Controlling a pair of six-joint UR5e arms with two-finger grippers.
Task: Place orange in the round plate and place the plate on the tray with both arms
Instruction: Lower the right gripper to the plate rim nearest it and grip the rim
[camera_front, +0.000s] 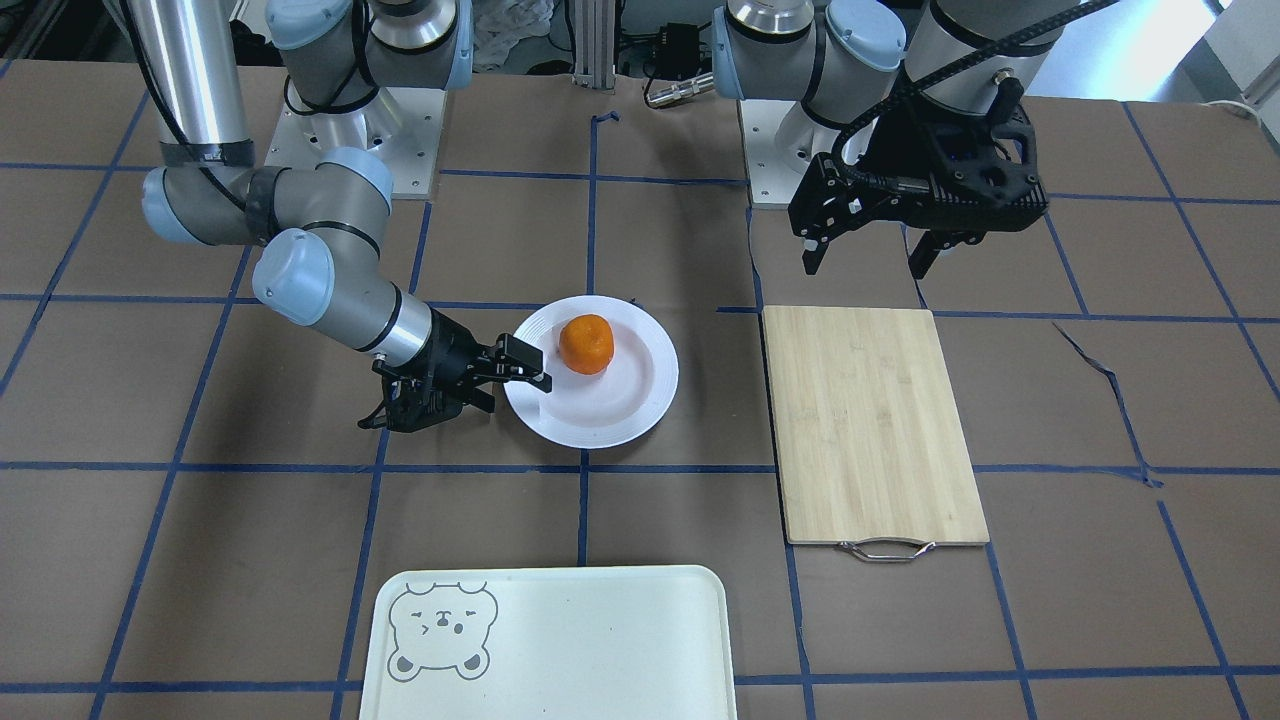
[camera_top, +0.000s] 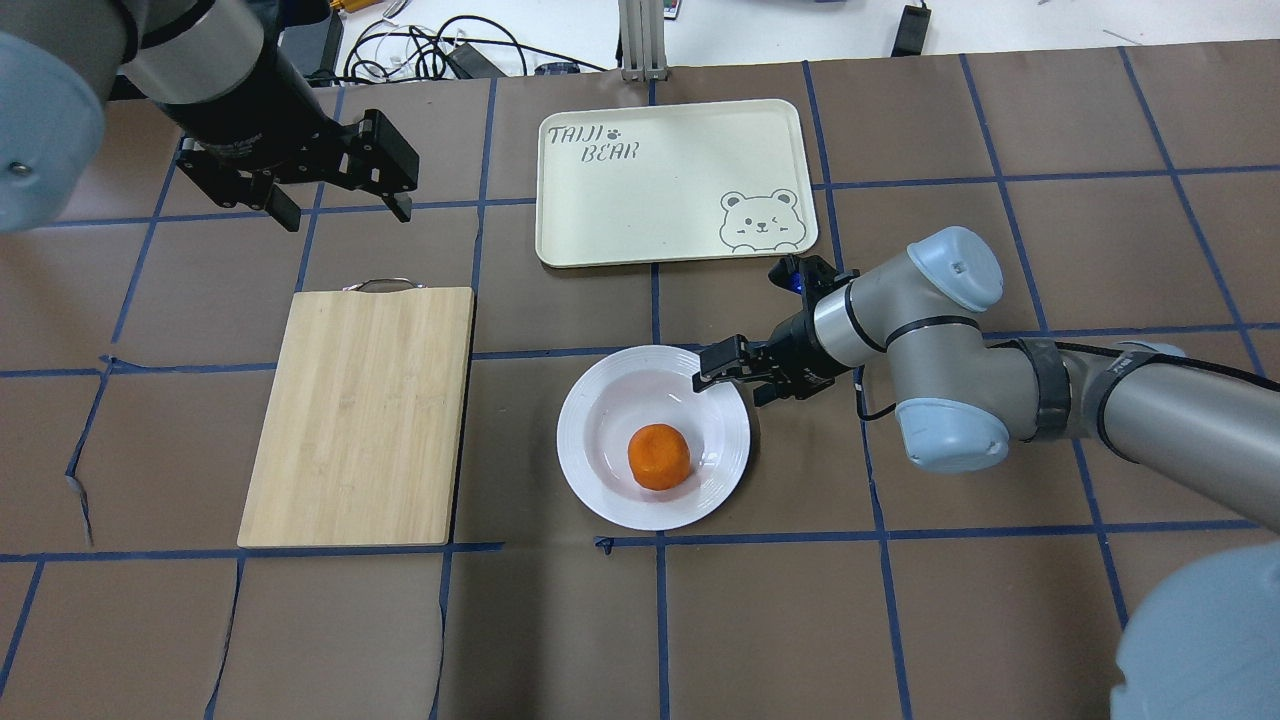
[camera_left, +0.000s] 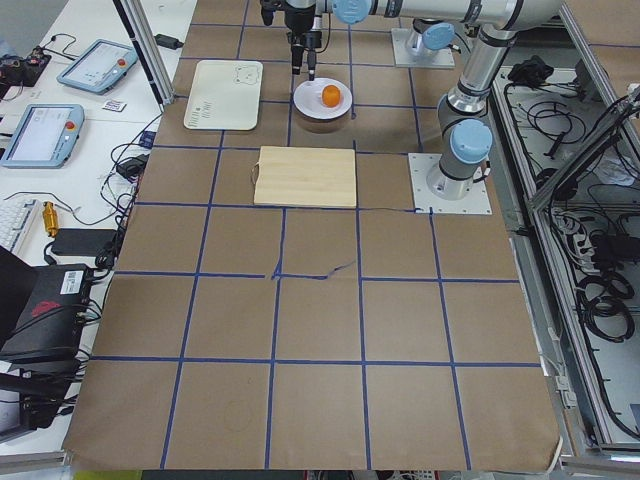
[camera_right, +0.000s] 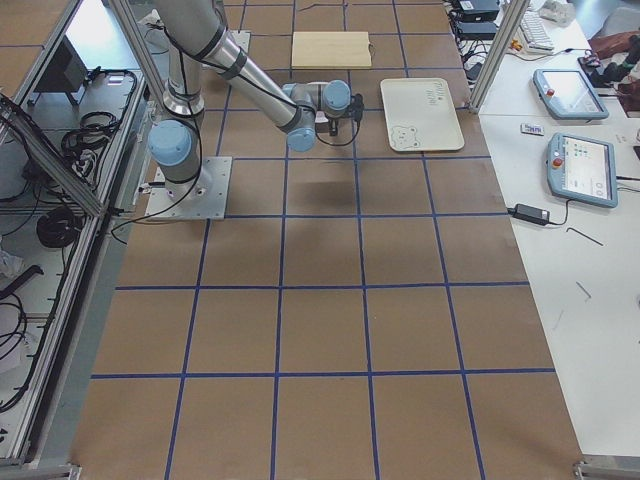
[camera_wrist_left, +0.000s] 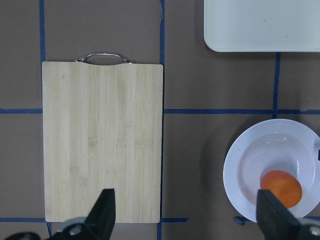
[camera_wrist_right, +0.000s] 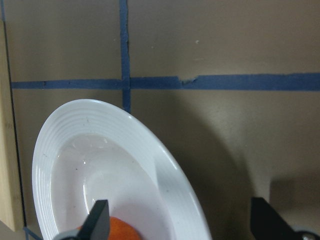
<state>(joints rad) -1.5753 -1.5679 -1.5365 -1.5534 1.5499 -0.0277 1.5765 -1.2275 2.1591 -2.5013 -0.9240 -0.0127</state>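
Note:
The orange (camera_top: 659, 456) lies in the sunken centre of the round white plate (camera_top: 600, 470), which rests on the table. My right gripper (camera_top: 730, 385) is low at the plate's rim, on the side away from the cutting board. It is open, with one finger over the rim and the other outside it; the right wrist view shows the rim of the plate (camera_wrist_right: 100, 150) between the fingers. My left gripper (camera_top: 345, 215) hangs open and holds nothing, high above the table by the cutting board. The cream tray (camera_top: 650, 190) with the bear face lies apart from the plate.
A bamboo cutting board (camera_top: 360, 410) with a metal handle lies beside the plate on my left. Brown paper with blue tape lines covers the table. Cables and tablets lie beyond the table's edges.

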